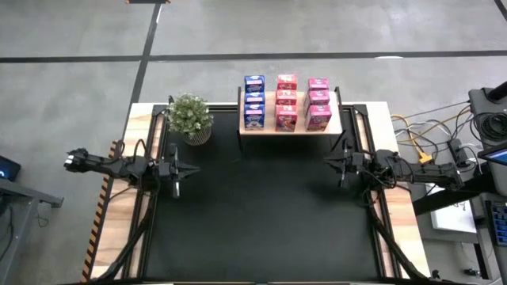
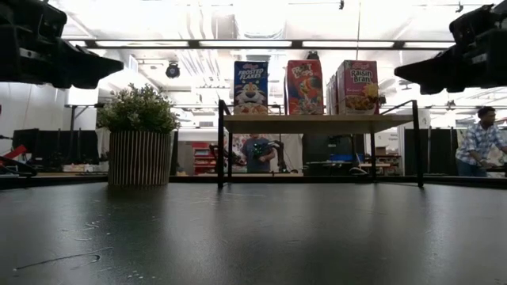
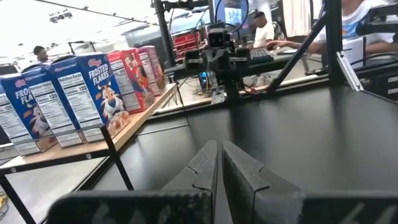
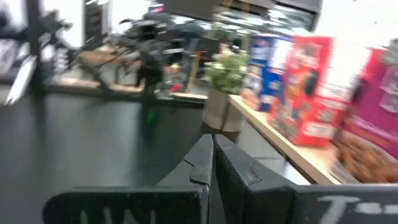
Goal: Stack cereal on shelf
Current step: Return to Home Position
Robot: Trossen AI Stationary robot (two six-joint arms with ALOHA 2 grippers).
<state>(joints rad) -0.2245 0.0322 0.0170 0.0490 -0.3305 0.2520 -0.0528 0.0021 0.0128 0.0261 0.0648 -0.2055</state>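
Note:
The cereal boxes stand upright in three rows on the pale wood shelf at the table's far edge: blue ones at the left, red in the middle, pink at the right. The shelf rests on thin black posts. My left gripper hovers shut near the table's left edge, pointing level toward the right. My right gripper hovers shut near the right edge, pointing level toward the left. Both are clear of the boxes and hold nothing.
A green potted plant in a ribbed pot stands on the table left of the shelf. The black tabletop stretches between the two arms. Cables lie beyond the right edge. People show in the room behind the table.

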